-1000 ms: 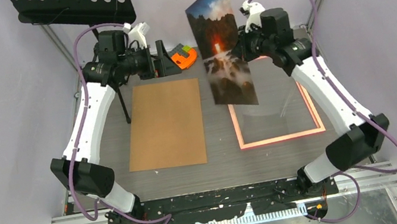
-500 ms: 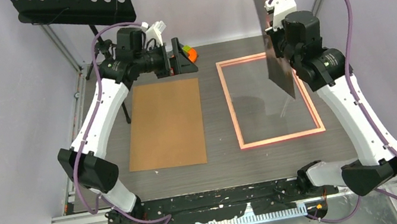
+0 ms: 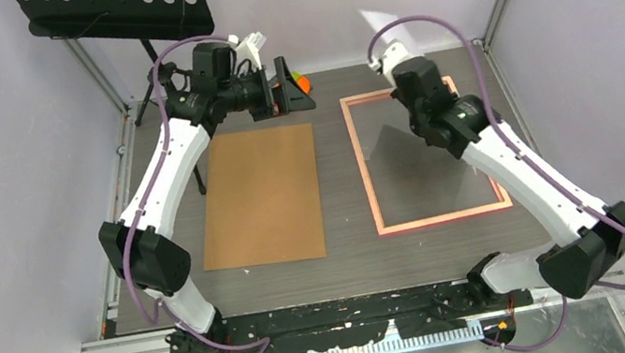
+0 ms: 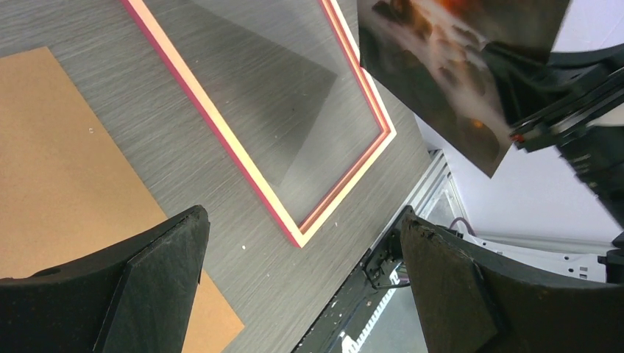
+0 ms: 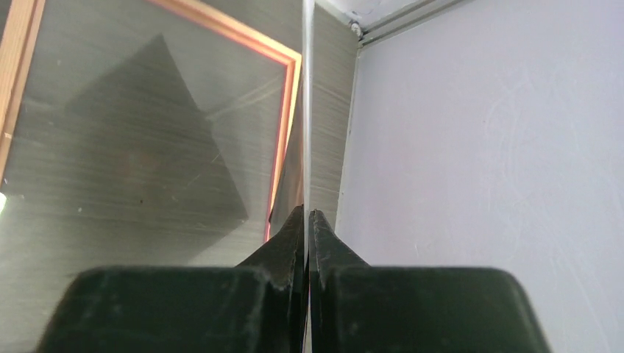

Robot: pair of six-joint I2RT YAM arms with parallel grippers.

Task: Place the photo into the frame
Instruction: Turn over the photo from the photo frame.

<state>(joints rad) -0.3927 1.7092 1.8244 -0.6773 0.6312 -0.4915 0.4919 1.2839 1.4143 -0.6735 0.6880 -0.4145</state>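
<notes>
Hanging over the frame [image 3: 438,217], the photo [image 4: 449,66] is clamped in right end effector [image 5: 307,213] — left end effector [image 4: 302,217] gapes near brown board [image 3: 259,194].

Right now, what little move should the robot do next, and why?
Probably tilt the photo flat and lower it toward the frame: the right fingers pinch it on edge in the air, and the frame lies flat on the table.

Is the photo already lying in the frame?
No, the photo is pinched in the right gripper and held in the air, clear of the frame.
</notes>
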